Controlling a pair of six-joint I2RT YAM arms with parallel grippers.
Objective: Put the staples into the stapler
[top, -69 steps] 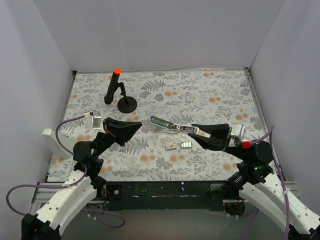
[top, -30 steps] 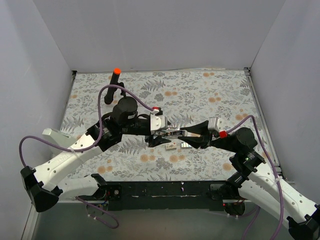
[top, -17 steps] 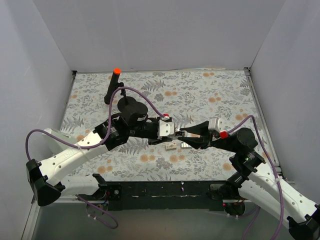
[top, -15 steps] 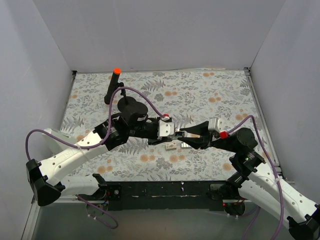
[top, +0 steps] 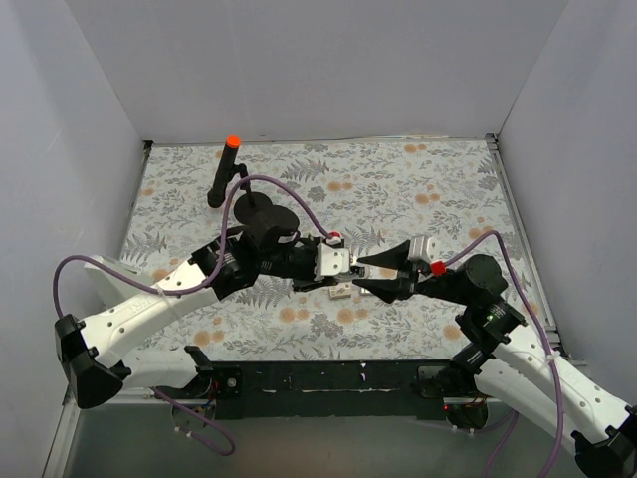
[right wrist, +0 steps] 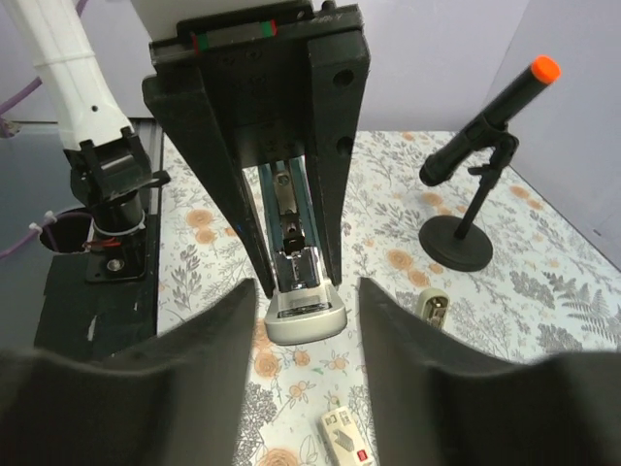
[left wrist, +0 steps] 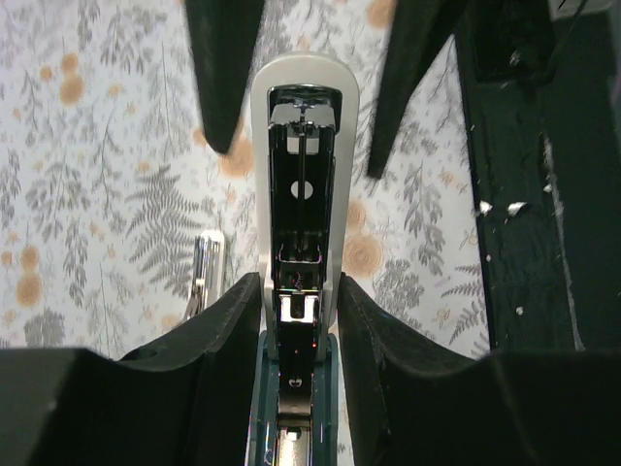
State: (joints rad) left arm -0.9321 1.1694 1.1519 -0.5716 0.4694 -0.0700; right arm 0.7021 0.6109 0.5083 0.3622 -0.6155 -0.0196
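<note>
The stapler (top: pixel 350 267) is a whitish bar with silver metal and a teal part inside. My left gripper (top: pixel 336 265) is shut on it and holds it above the mat, pointing at my right gripper (top: pixel 370 273). In the left wrist view the stapler (left wrist: pixel 301 116) runs away from my gripper (left wrist: pixel 299 291), its channel facing up. In the right wrist view my open gripper (right wrist: pixel 308 291) straddles the stapler's rounded end (right wrist: pixel 304 316) with gaps on both sides. The whitish staple box (top: pixel 341 292) lies on the mat below (right wrist: pixel 342 437). The staple block itself is hidden.
A black microphone stand with an orange tip (top: pixel 231 174) stands at the back left (right wrist: pixel 485 184). A small pale piece with metal inside (right wrist: pixel 434 309) lies on the mat beyond the stapler; a silvery piece shows in the left wrist view (left wrist: pixel 204 277). White walls enclose the floral mat (top: pixel 418 189).
My left arm swung in from the left and closed on the stapler, then shifted it slightly right. My right gripper opened and let go of the stapler's end.
</note>
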